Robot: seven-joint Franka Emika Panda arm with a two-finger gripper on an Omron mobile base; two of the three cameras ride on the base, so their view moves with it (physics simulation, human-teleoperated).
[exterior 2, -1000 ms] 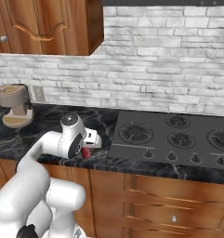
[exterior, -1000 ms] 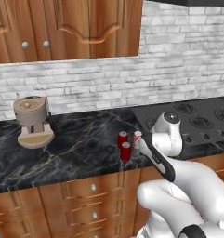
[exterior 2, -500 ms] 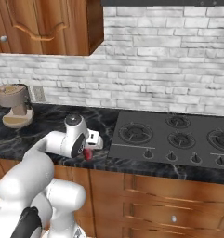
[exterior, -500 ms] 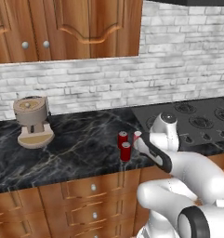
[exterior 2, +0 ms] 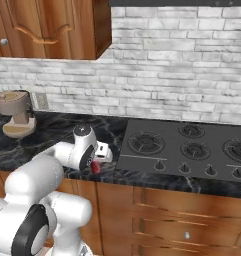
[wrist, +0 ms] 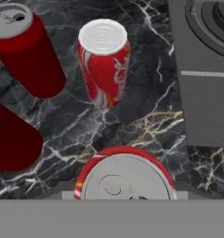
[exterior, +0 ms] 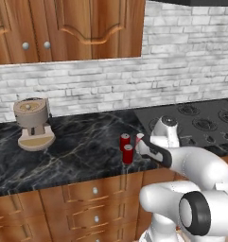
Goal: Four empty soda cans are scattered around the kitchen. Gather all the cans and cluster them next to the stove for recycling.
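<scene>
The gripper (exterior 2: 99,159) is sitting low over the black marble counter (exterior: 82,151), its jaws closed in around a red soda can (wrist: 125,174) — the silver top is pressing right up under the hand, so the can is being held upright for setting down. Three other cans (wrist: 104,67) are standing together on the counter beside the stove's (wrist: 201,74) left edge, toward the front edge — the held one is hanging between that cluster and the cooktop, probably to complete the group.
</scene>
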